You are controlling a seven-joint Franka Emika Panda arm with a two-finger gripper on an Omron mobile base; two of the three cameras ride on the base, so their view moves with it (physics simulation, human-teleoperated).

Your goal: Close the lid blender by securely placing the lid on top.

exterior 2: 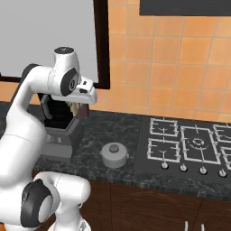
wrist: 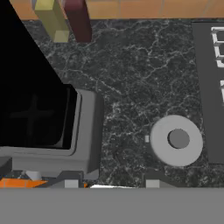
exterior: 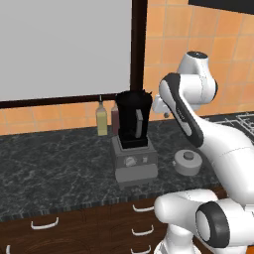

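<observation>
Claw (exterior 2: 88,100) open, empty, hovering right of blender (exterior: 133,141). Lid (exterior: 188,161) sitting on counter (exterior: 59,163) near front edge, right of blender. Risk: knocking lid off edge.

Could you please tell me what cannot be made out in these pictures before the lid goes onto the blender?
- Blender, right base view: the arm covers most of its jar and base.
- Reddish bottle, left base view: largely behind the jar.
- Both bottles, hand view: the yellowish bottle and its neighbour are cut off by the top edge.
- Lid: its underside faces the counter.
</observation>
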